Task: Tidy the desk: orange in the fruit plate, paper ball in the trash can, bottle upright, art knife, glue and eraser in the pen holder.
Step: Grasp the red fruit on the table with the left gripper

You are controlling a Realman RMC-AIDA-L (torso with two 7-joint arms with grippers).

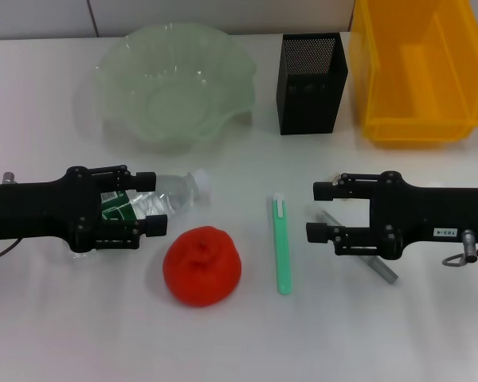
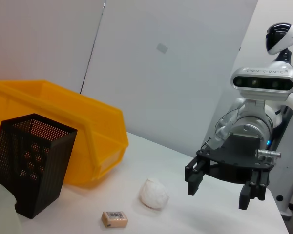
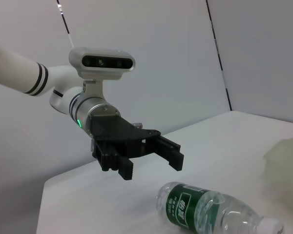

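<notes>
A: What do we see on the table (image 1: 48,318) from the head view?

B: We see the bottle (image 1: 155,200) lying on its side at the left, its white cap pointing toward the table's middle. The left tool (image 1: 153,203) hangs over the bottle's labelled body, its fingers spread apart; the right wrist view shows it above the bottle, not touching it.

A: And the other task items?

B: We find the orange (image 1: 201,265) just in front of the bottle's cap end. To its right lies the green art knife (image 1: 281,245), lengthwise. At the back stand the pale green fruit plate (image 1: 115,68), the black mesh pen holder (image 1: 311,82) and the yellow bin (image 1: 414,127), left to right.

A: Where is the right tool?

B: We locate the right tool (image 1: 323,211) right of the knife, its fingers apart and holding nothing. A grey stick-like object (image 1: 380,268) lies beneath it; we cannot tell what it is.

A: What does the left wrist view add?

B: We see the paper ball (image 2: 153,193) and the eraser (image 2: 114,219) on the table, near each other, between the pen holder and the right tool.
</notes>
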